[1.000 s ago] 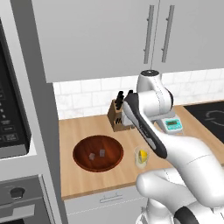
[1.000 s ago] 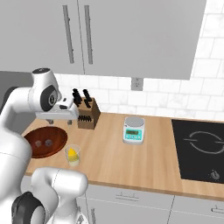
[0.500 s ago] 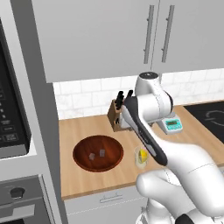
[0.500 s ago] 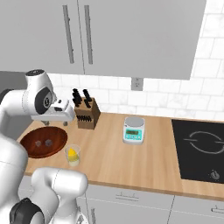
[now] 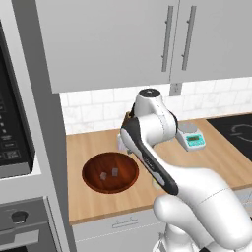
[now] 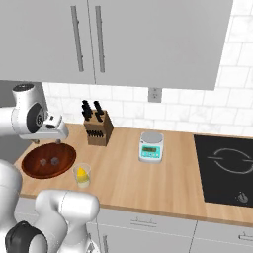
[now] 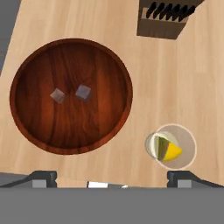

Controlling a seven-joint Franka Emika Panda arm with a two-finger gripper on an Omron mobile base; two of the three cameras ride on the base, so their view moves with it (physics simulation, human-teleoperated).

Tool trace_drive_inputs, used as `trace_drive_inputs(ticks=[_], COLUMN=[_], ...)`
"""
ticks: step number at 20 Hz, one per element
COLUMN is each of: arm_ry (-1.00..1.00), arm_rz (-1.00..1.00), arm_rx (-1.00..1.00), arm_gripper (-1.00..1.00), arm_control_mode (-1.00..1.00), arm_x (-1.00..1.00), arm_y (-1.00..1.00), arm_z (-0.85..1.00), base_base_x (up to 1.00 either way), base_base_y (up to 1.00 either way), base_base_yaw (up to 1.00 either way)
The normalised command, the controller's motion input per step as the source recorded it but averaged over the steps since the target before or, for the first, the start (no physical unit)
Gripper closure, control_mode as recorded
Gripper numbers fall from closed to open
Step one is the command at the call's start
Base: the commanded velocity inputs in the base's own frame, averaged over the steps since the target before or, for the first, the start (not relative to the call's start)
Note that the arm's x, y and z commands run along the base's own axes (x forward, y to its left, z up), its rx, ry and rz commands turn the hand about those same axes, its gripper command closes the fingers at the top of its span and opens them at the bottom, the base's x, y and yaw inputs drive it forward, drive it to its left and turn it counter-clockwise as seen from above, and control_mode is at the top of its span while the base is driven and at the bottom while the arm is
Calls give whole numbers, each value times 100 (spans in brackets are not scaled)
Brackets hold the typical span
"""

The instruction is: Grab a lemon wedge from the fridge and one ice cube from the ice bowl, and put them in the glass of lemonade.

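Gripper [image 7: 111, 177] spread wide, nothing between the finger tips, hung above the wooden counter [image 7: 197, 87] looking straight down. Ice bowl [image 7: 26, 65] sat on the counter, reddish-brown and round, with two small pale ice cubes [image 7: 82, 92] lying near its middle, apart from each other. Glass of lemonade [image 7: 181, 133] stood just beside the bowl, not touching it, with the lemon wedge [image 7: 172, 152] already inside, bright yellow against the pale liquid. Knife block [image 7: 159, 22] stood farther off on the counter, dark handles poking up. In the right base view, same layout: bowl [image 6: 29, 165] at the left end of the counter, glass [image 6: 82, 175] near its right rim with the wedge [image 6: 81, 173] in it, knife block [image 6: 97, 129] behind against the tiled wall, small teal kitchen scale [image 6: 150, 147] farther right, black cooktop [image 6: 222, 168] at the far right. Arm's head hung over the bowl's back edge; jaws visible there. In the left base view, bowl [image 5: 93, 179] seen with both cubes [image 5: 114, 172] inside, scale [image 5: 192, 138] behind the arm, glass mostly hidden by the arm. Grey upper cabinets [image 5: 108, 39] above.
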Motion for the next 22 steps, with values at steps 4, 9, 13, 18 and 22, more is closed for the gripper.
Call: trace_drive_inputs(ticks=[4, 9, 13, 18, 22], arm_ry=[1, 13, 0, 0, 0], arm_rz=[17, 12, 4, 0, 2], arm_rx=[4, -1, -2, -1, -1], arm_gripper=[-100, -100, -100, -100, -100], arm_control_mode=[-100, -100, -100, -100, -100], arm_x=[50, 28, 2, 7, 2], arm_y=[46, 44, 15, 2, 0], arm_z=[-36, -22, -23, -45, -29], base_base_x=[0, 0, 0, 0, 0], base_base_y=[0, 0, 0, 0, 0], base_base_yaw=[0, 0, 0, 0, 0])
